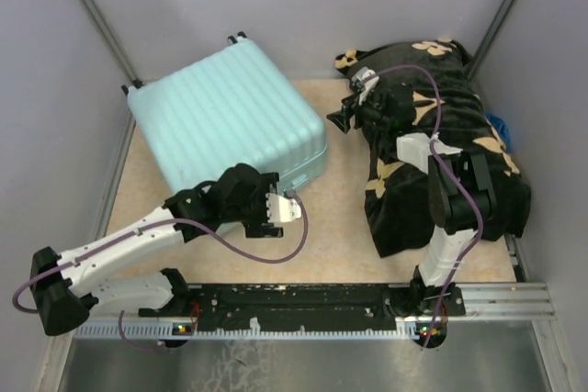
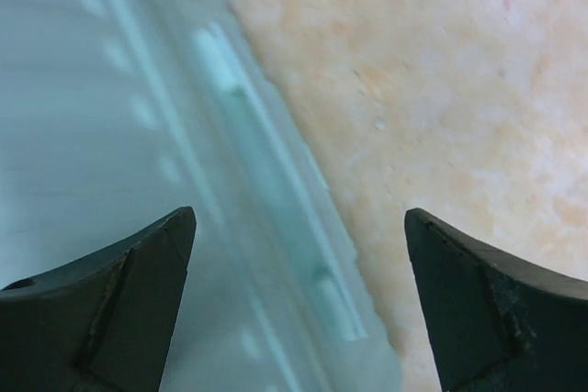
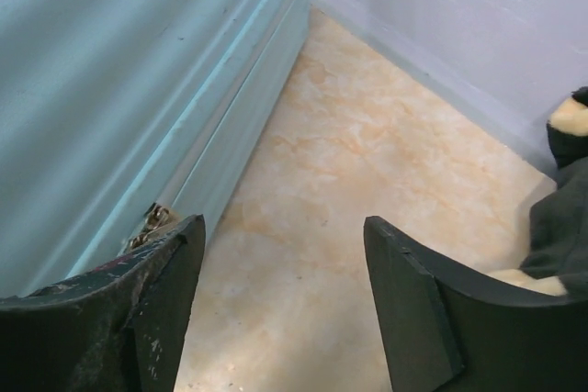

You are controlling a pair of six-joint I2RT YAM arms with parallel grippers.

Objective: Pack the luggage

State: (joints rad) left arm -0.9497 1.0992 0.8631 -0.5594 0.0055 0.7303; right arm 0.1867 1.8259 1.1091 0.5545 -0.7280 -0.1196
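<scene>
The left tool [image 2: 299, 319] hangs spread wide over the near edge of the large pale mint-blue ribbed hard-shell suitcase [image 1: 225, 112], which lies shut (wheels toward the back wall) on the left of the beige marbled tabletop [image 1: 340, 227]. The right tool [image 3: 280, 305], also spread, sits beside the suitcase's right side, its arm over a black blanket with tan flowers [image 1: 400, 213].

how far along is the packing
Done: nothing yet. The suitcase lies shut, and the blanket is still outside it on the table. In hand: both tools are open at the suitcase's edge, the left tool at the handle on its near edge and the right tool by the zip pull. Left: open the suitcase, likely put the blanket in, close it.
</scene>
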